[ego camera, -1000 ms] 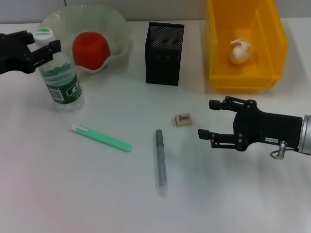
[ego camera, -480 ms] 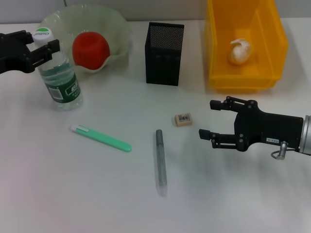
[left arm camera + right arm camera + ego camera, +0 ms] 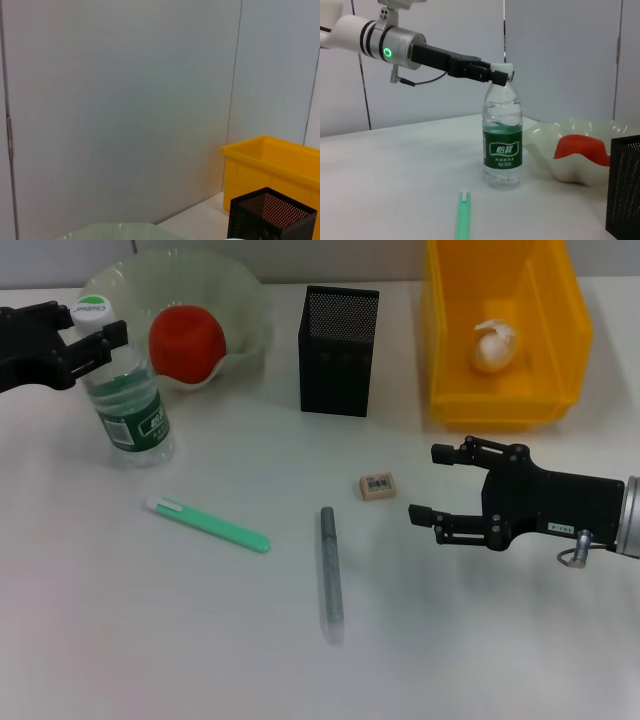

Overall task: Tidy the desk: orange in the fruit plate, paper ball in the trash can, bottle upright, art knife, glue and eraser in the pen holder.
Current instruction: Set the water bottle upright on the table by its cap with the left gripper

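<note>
Head view: eraser [image 3: 377,486] lies just left of right gripper [image 3: 428,484], jaws apart. Upper left, left gripper [image 3: 88,336] clamped at upright bottle [image 3: 122,392] neck.

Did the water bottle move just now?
No. The bottle base stayed in place, with the left gripper at its cap.

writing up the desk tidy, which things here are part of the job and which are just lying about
Job: orange, plate, paper ball, bin, bottle, eraser, pen holder, green knife, grey glue stick.
Lying about: nothing that I can see.
</note>
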